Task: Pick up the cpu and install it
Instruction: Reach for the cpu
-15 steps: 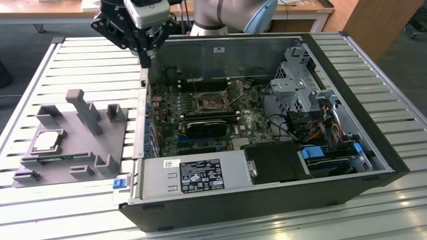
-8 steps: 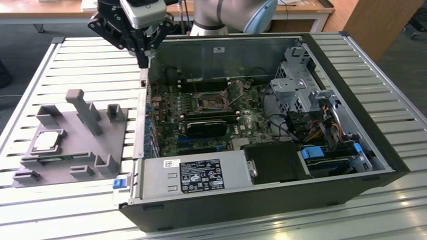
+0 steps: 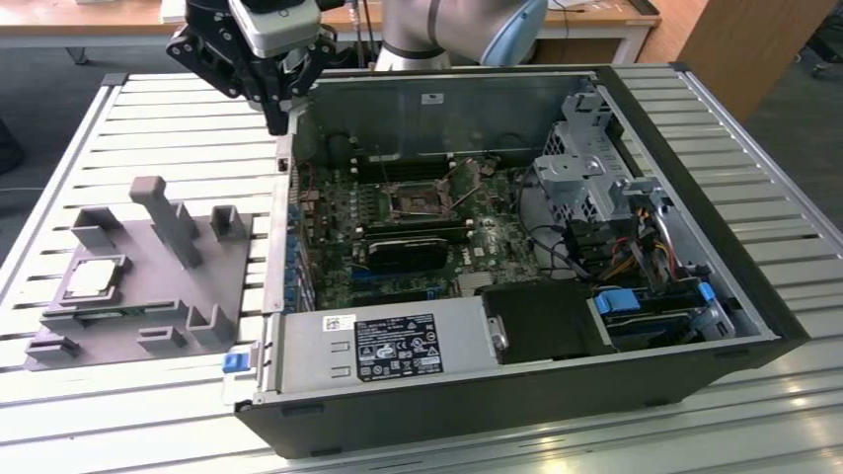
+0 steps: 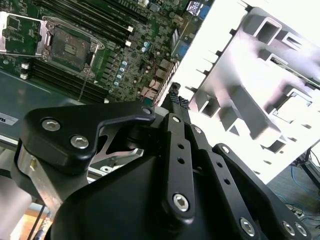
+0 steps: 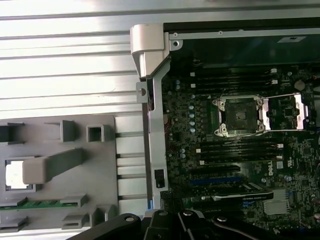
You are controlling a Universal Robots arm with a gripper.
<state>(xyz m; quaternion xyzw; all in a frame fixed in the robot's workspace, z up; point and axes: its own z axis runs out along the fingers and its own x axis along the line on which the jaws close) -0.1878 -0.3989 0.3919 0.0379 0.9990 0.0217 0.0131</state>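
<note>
Nearest in the exterior view, the open computer case [image 3: 527,415] lies on the slatted worktop [image 3: 158,128], with a silver power supply [image 3: 382,346] along its near wall. Just beside the case, on the exterior view's left, sits a grey moulded holder [image 3: 132,306]. The cpu [image 3: 90,279] lies flat in a square pocket of this holder, outside the case and well apart from the claw; in the first wrist view it shows as a pale square [image 5: 16,175].

Inside the case, a long black card [image 3: 415,252] lies across the green board. Beyond it is the socket [image 3: 421,202], its metal frame swung open in both wrist views [image 5: 239,116] [image 4: 70,47].

Farthest back, the claw [image 3: 276,120] hangs over the case's far corner on the exterior view's left. Its fingers are pressed together and grip nothing.
</note>
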